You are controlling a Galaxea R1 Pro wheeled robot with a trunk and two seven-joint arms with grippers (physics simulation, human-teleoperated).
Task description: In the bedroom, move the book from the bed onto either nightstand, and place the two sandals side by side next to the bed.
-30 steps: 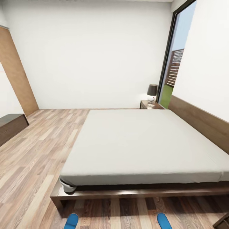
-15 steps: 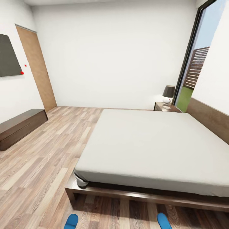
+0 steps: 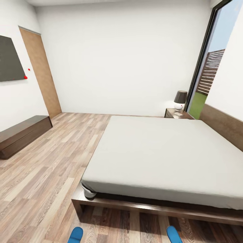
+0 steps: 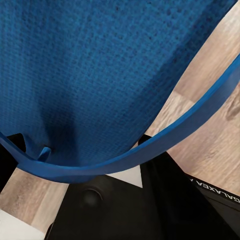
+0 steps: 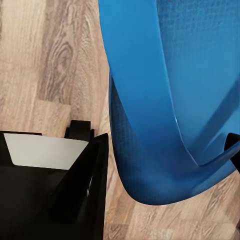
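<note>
The bed (image 3: 162, 155) with its off-white mattress and dark wood frame fills the middle and right of the head view; nothing lies on the mattress. Two bright blue sandals are held off the floor. Their tips show at the bottom edge of the head view, left sandal (image 3: 75, 234) and right sandal (image 3: 173, 234). My left gripper (image 4: 80, 150) is shut on one sandal (image 4: 95, 75) and my right gripper (image 5: 157, 140) on the other sandal (image 5: 165, 100). A small flat thing (image 3: 179, 114) lies on the nightstand (image 3: 175, 113); I cannot tell if it is the book.
A lamp (image 3: 180, 100) stands on the nightstand by the tall window (image 3: 211, 71). A low dark bench (image 3: 22, 135) runs along the left wall under a dark screen (image 3: 10, 60), with a wooden door (image 3: 42, 74) beyond. Wood floor (image 3: 50, 168) lies between bench and bed.
The head view has swung to the left, bringing the door, the screen and more of the bench into sight. Both sandal tips stay at the same spots in the picture.
</note>
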